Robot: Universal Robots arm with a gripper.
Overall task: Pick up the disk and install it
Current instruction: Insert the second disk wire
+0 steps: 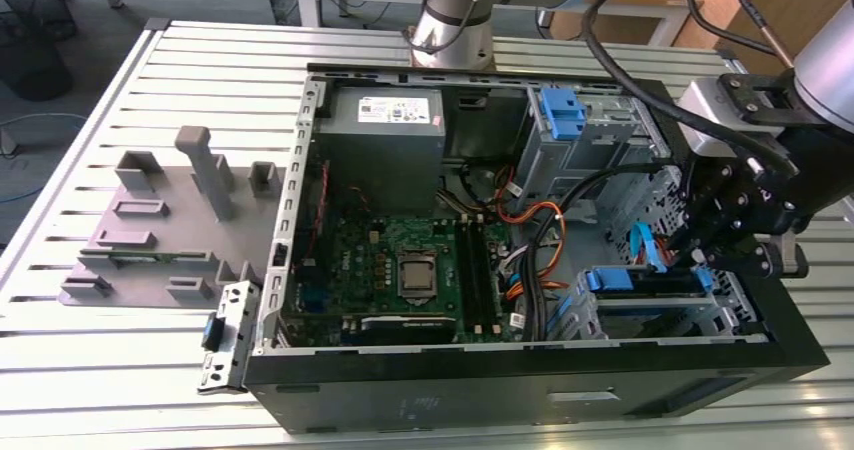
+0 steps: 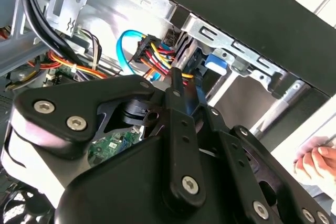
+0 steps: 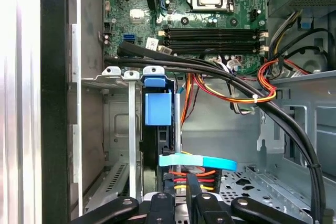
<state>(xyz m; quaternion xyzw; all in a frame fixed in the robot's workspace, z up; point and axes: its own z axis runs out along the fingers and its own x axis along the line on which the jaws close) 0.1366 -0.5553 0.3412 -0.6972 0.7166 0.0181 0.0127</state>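
Note:
The disk point(image 1: 638, 282) sits on edge in the lower drive cage of the open computer case point(image 1: 534, 380), at the exterior view's right. Its blue side rail faces up. In the first wrist view the disk point(image 3: 157, 109) stands in a slot between metal cage walls. A light blue data cable point(image 3: 198, 162) and red and yellow power wires lie at its near end. My gripper point(image 1: 701, 260) hangs right over that end of the cage, among the cables. Its black links lie close to the connectors in both wrist views point(image 3: 178, 184) point(image 2: 177, 74).
The motherboard point(image 1: 400, 270) covers part of the case floor, with a grey power-supply box point(image 1: 387, 120) behind it. A second cage with a blue latch point(image 1: 567, 110) stands at the back. Thick black cables point(image 3: 236, 85) cross the case. A grey fixture point(image 1: 174, 220) lies on the table. A person's hand point(image 2: 315, 163) is outside the case.

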